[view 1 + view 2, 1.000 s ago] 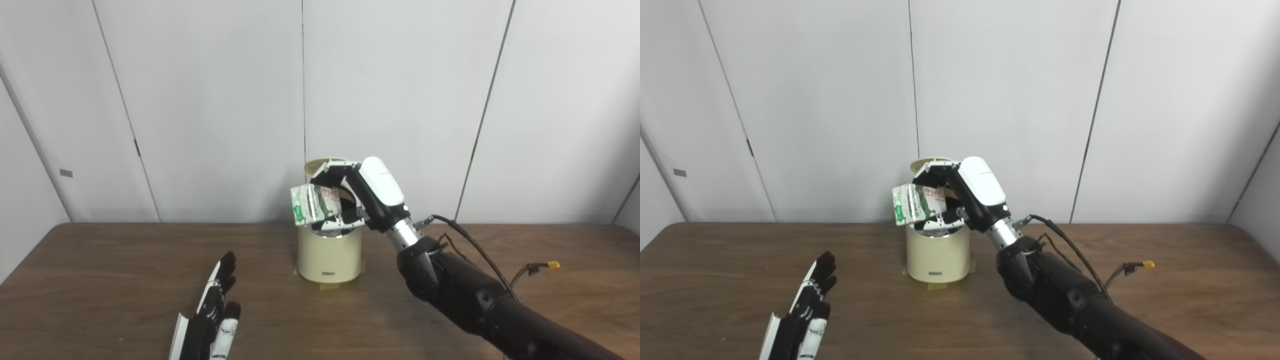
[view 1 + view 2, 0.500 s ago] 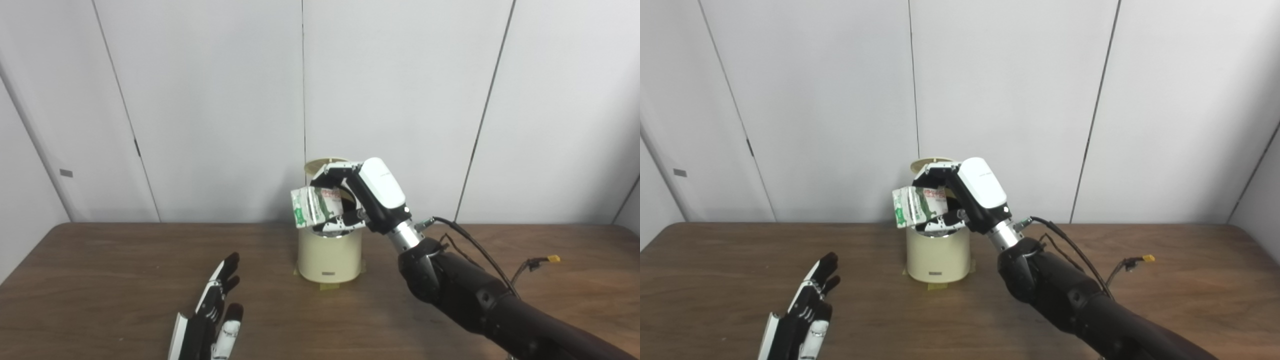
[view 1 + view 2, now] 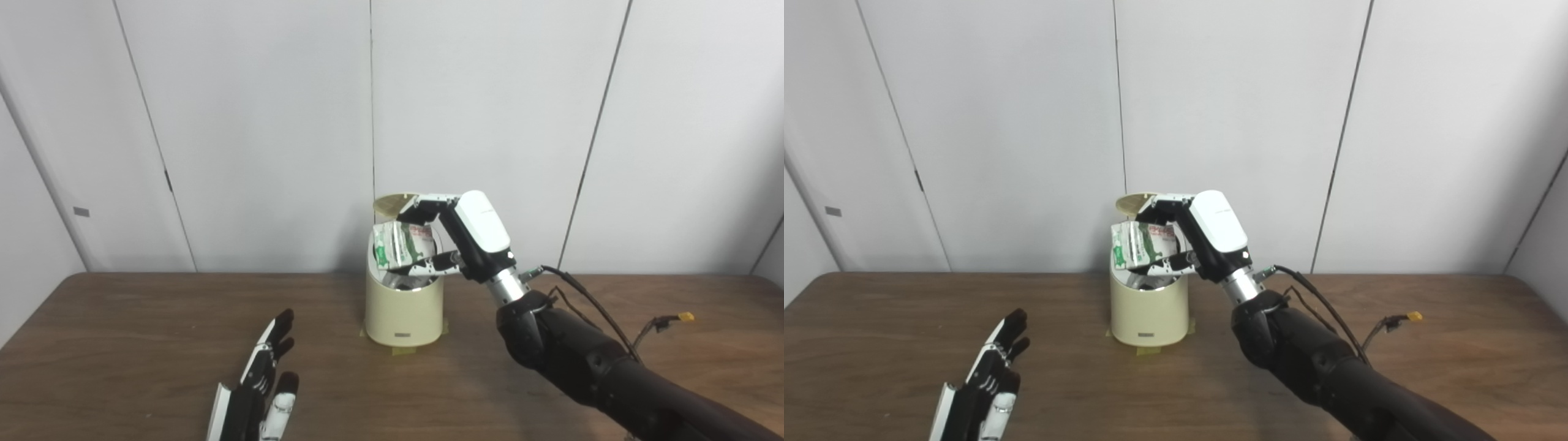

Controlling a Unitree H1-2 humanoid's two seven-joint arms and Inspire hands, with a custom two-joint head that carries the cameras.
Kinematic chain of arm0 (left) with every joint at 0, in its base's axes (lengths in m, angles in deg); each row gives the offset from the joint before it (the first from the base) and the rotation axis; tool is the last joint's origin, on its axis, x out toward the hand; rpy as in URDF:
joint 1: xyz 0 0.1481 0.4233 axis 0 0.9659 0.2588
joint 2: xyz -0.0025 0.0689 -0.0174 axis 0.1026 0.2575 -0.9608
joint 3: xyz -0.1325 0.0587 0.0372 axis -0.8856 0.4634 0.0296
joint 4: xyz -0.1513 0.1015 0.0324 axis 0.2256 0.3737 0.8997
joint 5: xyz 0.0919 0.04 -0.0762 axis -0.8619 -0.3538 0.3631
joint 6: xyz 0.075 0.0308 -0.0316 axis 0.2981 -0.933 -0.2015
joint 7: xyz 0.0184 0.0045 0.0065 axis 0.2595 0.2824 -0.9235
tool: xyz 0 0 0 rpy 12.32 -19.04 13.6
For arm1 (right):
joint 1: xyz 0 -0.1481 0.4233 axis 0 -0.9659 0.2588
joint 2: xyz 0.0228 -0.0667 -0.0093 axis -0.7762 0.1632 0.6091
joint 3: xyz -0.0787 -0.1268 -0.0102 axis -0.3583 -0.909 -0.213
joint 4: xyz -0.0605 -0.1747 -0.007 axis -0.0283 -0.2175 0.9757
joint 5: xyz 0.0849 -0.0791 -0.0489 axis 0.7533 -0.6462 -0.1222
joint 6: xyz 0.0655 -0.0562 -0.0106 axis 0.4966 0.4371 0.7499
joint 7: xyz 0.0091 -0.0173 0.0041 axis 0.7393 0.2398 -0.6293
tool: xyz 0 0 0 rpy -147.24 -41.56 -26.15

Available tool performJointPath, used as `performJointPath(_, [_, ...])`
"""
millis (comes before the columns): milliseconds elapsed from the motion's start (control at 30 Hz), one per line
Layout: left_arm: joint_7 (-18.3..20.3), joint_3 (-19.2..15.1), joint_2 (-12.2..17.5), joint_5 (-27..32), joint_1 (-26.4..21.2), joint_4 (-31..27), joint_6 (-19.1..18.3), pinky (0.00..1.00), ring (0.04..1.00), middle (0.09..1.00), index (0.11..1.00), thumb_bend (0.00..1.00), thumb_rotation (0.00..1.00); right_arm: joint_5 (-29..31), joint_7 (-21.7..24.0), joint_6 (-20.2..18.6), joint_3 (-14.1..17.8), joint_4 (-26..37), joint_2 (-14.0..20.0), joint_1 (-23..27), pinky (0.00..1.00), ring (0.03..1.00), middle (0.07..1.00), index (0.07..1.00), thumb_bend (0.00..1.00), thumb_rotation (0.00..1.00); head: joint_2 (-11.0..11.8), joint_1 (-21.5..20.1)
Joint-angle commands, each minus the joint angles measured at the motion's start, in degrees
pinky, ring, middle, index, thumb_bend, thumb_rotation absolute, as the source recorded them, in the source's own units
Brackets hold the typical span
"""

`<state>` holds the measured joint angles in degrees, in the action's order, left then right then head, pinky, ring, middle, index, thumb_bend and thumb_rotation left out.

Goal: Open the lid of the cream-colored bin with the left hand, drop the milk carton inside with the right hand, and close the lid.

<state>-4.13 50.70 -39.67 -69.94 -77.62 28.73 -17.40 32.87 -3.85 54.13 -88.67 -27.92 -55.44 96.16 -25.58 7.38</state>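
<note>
The cream-colored bin (image 3: 404,309) stands at the back middle of the table, taped down at its base. Its lid (image 3: 392,204) is swung up behind the opening. My right hand (image 3: 465,239) is shut on the green and white milk carton (image 3: 403,245), which lies on its side directly over the bin's open mouth. My left hand (image 3: 260,383) is open, well above the table at the front left, well apart from the bin and holding nothing.
A brown wooden table (image 3: 122,343) runs the full width, with white wall panels behind. Black cables with a yellow connector (image 3: 685,317) trail from my right arm over the table's right side.
My right hand has carried the carton to the right, from over the bin's left rim to above its opening. The left hand has stayed put.
</note>
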Motion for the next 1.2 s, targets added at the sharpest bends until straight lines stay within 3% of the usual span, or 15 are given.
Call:
performJointPath(0, [-0.7, 1.7, -1.9, -1.8, 7.5, 3.8, 2.8, 0.92, 0.957, 0.949, 0.936, 0.5, 0.79, 0.9, -2.7, 1.4, 1.2, 0.5, 0.3, 5.5, 0.45, 0.463, 0.495, 0.467, 0.52, 0.0, -0.1, 0.1])
performJointPath(1167, [-1.7, 2.2, -2.5, -3.6, 7.9, 3.4, 2.8, 0.9, 0.945, 0.943, 0.928, 0.5, 0.81, 3.1, -0.5, 1.4, 2.7, -0.9, -3.1, 3.7, 0.44, 0.459, 0.493, 0.472, 0.52, 0.0, 0.0, 1.6])
